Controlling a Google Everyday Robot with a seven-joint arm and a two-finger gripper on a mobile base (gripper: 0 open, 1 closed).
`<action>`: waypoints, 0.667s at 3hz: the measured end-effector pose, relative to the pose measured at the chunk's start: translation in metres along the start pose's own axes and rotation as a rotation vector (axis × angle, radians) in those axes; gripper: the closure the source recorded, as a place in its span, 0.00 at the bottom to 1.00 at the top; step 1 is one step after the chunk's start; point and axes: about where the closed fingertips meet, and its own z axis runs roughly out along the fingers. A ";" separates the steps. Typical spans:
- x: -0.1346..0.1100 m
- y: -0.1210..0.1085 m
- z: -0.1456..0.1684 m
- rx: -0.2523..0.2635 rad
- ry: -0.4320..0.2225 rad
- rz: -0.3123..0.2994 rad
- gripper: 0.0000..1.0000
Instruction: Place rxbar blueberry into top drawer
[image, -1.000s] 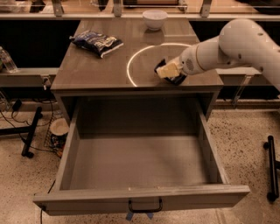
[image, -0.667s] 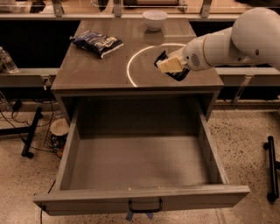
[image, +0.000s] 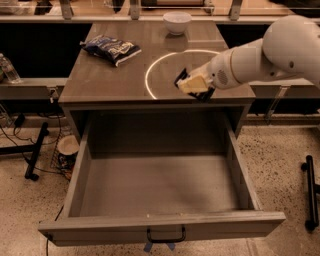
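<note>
above the bench's (image: 100, 82) front right edge, the rxbar blueberry (image: 181, 78) was pinched in the end effector (image: 190, 86), its dark wrapper showing beside the pale fingers (image: 196, 82) closed on it. the end effector hung over the inside of a white ring (image: 150, 75) on the bench, at the tip of a white arm (image: 260, 55) reaching from the right. below, the top drawer (image: 160, 226) stood pulled out wide, its black handle (image: 165, 237) in front. farther back lay a crinkled blue snack bag (image: 111, 49) at left and a white bowl (image: 177, 22) at the rear.
</note>
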 end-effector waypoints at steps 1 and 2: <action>0.045 0.034 0.002 -0.129 0.076 -0.007 1.00; 0.089 0.058 0.004 -0.210 0.131 -0.017 1.00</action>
